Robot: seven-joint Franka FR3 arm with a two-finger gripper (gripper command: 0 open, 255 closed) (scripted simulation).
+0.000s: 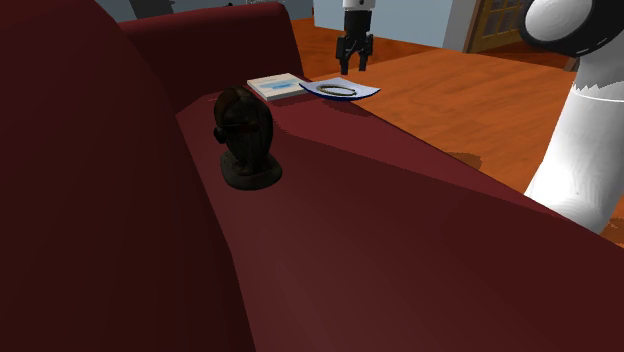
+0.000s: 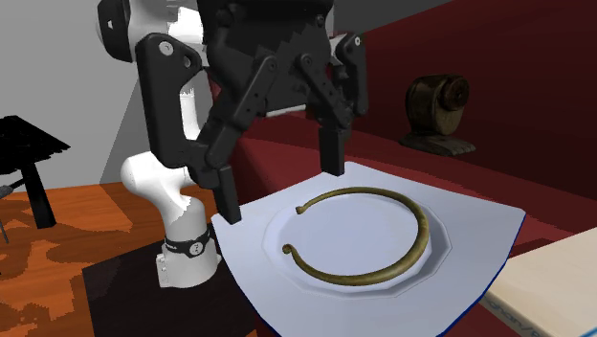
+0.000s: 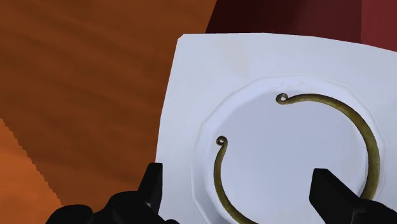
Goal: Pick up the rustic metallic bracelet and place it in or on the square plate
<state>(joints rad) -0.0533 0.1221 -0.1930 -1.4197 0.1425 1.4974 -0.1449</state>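
Gripper (image 2: 281, 193) hovering, jaws gaping wide and holding nothing, bronze bracelet (image 2: 422, 235) lying inside white square plate (image 2: 478, 239) beneath

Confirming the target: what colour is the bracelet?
The bracelet is dull bronze-olive; second exterior view shows it best.

Dark red sofa (image 1: 420, 240) on a warm orange wooden floor (image 1: 470, 95).
Deep maroon upholstery across most of the shoulder view, backrest high at that view's left; beyond the seat, glossy floor with a streaky grain, then a pale blue-grey wall (image 1: 410, 20) and a door (image 1: 497, 25) (panelled, brown) at the upper right. In the second exterior view, plain grey wall behind, orange floor below, and a black angular piece of furniture (image 2: 24, 144), perhaps a small table, at the left edge.
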